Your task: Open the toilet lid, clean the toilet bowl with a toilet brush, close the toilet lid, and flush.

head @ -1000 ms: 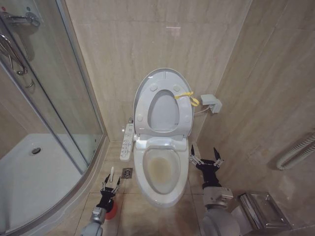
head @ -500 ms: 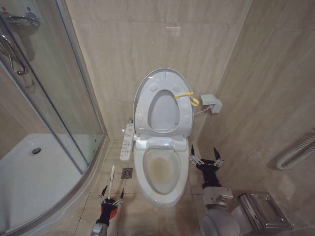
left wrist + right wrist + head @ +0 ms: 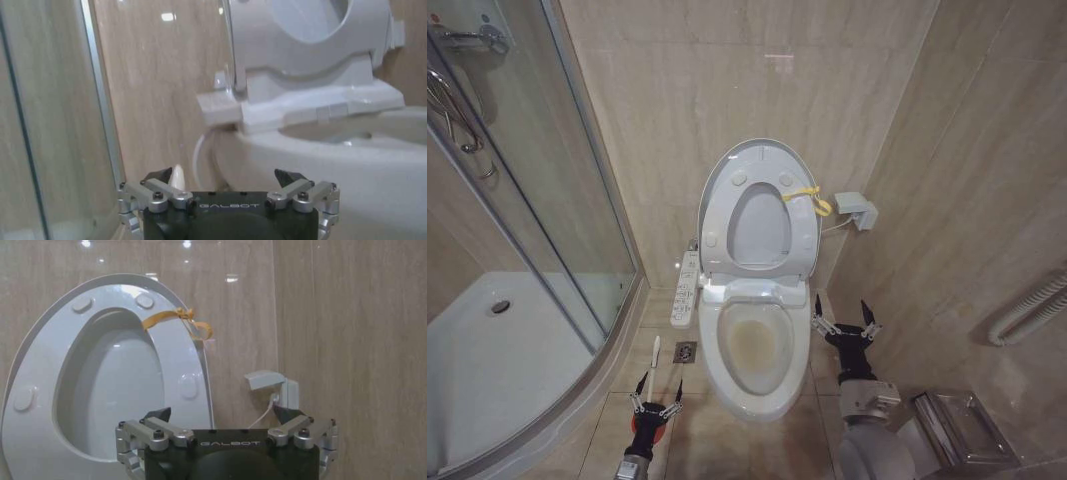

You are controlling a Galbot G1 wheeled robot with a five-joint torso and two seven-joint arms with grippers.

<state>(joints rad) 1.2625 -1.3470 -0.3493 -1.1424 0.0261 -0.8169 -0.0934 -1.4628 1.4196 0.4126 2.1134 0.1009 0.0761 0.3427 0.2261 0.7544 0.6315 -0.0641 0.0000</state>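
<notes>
Left tool [image 3: 656, 405] wide open beside the toilet brush [image 3: 654, 361] (apparently untouched); right tool [image 3: 847, 318] wide too.

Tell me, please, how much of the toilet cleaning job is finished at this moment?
The toilet lid stands raised against the wall, so opening looks done. The bowl shows yellowish stains, so scrubbing is not visibly finished. The open left gripper hovers beside the toilet brush, which stands in its holder on the floor, not held. The open right gripper waits by the bowl's other side. Left: closing and flushing.
</notes>
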